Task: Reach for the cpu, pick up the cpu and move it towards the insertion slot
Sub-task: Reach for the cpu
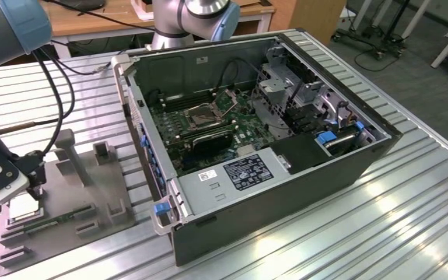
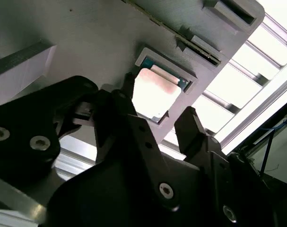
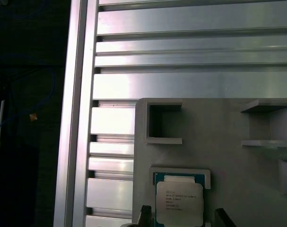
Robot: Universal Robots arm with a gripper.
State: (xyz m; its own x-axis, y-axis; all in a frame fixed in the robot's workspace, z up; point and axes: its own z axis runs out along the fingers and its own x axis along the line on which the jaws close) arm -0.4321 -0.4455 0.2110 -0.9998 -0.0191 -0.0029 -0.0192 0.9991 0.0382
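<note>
This looks like the reaching step, close to its end. The black two-fingered claw point(image 2: 158, 96) hangs right over the cpu, a small flat square chip with a pale silvery top point(image 3: 179, 204). The chip lies flat in its little square pocket in the grey plastic holder tray point(image 1: 100, 210), which sits on the ribbed silver metal worktop point(image 1: 364, 233). In the exterior view this spot is at about 8 o'clock.

The claw is about half open and holds nothing. Its fingers point(image 2: 195, 132) stand one on each side of the chip, with the chip in the gap between them. I cannot tell if the tips touch the tray or the chip's edges.

To grip well, I think the fingers need to be low enough to meet two opposite edges of the thin chip (there is not much edge to catch), and to close evenly so it does not tip.

The insertion slot, a square shiny metal socket with a dark middle point(image 1: 206, 116), sits on the green board inside the open black computer case point(image 1: 364, 157). From the claw it is well apart, toward 2 o'clock.
</note>
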